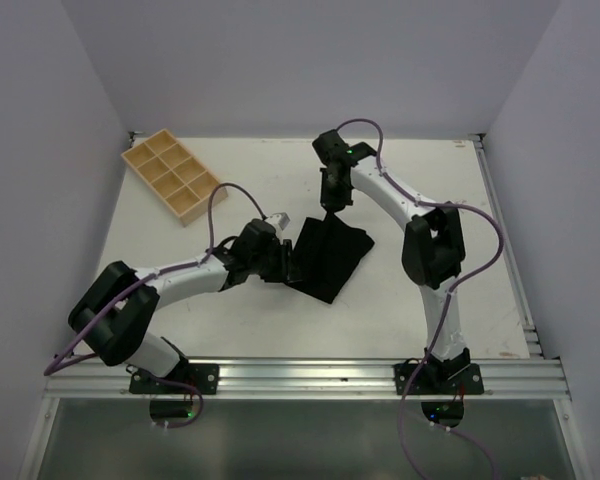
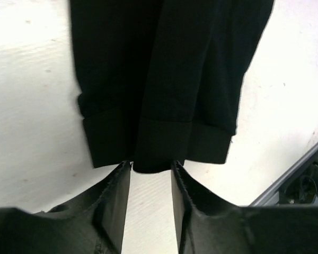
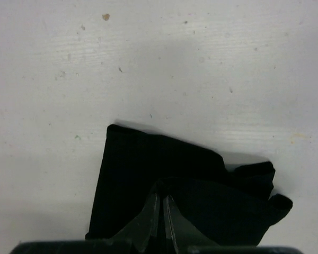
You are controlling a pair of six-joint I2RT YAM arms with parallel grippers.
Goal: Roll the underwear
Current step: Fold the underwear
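Note:
The underwear (image 1: 330, 258) is a black, folded cloth lying flat in the middle of the white table. My left gripper (image 1: 283, 262) sits at its left edge. In the left wrist view the left gripper (image 2: 151, 165) is open, bare table shows between its fingers, and the hem of the underwear (image 2: 164, 79) reaches just to the fingertips. My right gripper (image 1: 332, 207) is over the cloth's far corner. Seen from the right wrist, the right gripper (image 3: 163, 194) is shut on a raised fold of the underwear (image 3: 143, 164).
A wooden tray (image 1: 170, 175) with several compartments lies at the back left of the table. A metal rail (image 1: 310, 378) runs along the near edge, and another rail (image 1: 505, 240) lines the right side. Grey walls close in the left, right and back.

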